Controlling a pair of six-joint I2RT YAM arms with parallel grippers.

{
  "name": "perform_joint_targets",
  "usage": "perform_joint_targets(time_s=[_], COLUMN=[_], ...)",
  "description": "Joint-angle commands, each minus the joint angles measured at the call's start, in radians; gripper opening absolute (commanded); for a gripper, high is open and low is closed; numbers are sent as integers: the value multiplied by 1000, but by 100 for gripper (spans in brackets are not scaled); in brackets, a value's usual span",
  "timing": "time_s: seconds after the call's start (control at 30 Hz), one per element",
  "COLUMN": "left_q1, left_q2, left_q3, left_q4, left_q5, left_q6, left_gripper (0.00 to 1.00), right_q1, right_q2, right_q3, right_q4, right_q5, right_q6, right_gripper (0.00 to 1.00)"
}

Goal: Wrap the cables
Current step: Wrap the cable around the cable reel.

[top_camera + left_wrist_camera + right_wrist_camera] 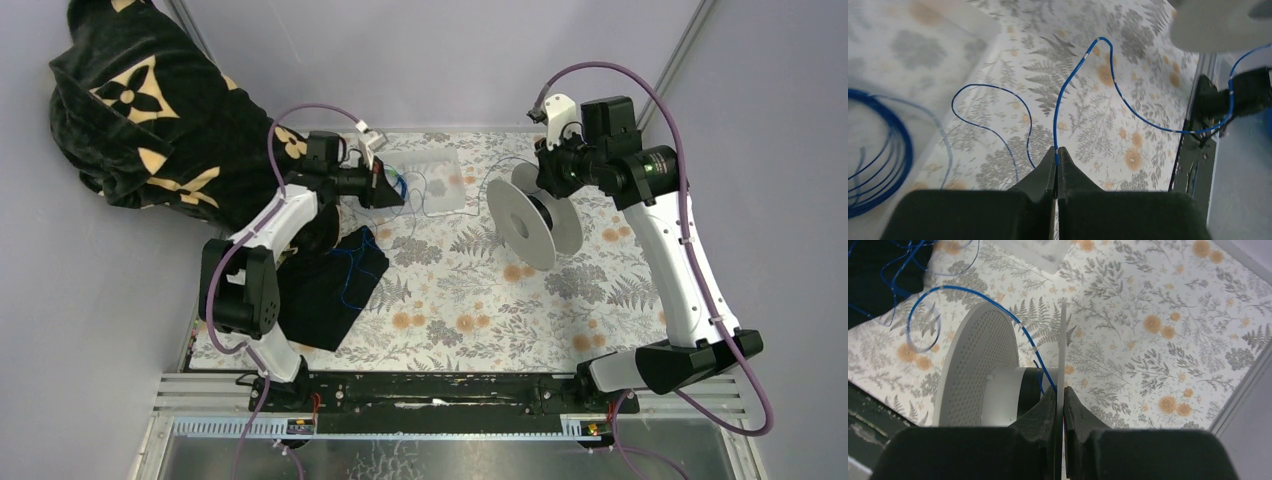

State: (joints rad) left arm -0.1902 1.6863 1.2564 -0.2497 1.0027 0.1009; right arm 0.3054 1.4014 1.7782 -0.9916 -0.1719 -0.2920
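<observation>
Left fingers (1040, 177) are clenched on 1 blue cable (1055, 127); your right fingers (1045, 410) pinch a flange of the white spool (980, 350), held on edge. Hold that strand lightly taut and guide it between the 2 flanges onto the hub, letting slack feed without snagging. It is hair-fine, bright blue with pale bands, arching over the floral tabletop (470, 300) to the spool, where it seems anchored. More strands coil in the clear tray (450, 165).

Spool (522, 226) right of centre, tray (447, 163) to its left, cables (400, 184) in it, cloth (320, 295) nearer, leftward.
</observation>
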Motion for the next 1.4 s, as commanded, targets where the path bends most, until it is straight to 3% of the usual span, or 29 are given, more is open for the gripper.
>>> perform_joint_targets(time_s=[0.0,0.4,0.8,1.17,1.37], left_q1=[58,66,0,-72,-101], left_q2=[59,152,118,125,136], left_q3=[71,79,7,-56,-68], left_q4=[49,8,-92,-109,-111], left_q5=[-95,-322,-370,-393,-413], left_q6=[-179,-151,4,98,115], left_gripper=[0,0,0,0,0], right_q1=[-19,-97,-184,-243,-282], right_q2=[-54,12,136,188,233], right_q3=[51,196,414,450,490], right_q4=[-36,-132,-26,103,128], right_q5=[-126,-323,-352,-357,-432], right_q6=[-50,-39,167,321,402], right_gripper=[0,0,0,0,0])
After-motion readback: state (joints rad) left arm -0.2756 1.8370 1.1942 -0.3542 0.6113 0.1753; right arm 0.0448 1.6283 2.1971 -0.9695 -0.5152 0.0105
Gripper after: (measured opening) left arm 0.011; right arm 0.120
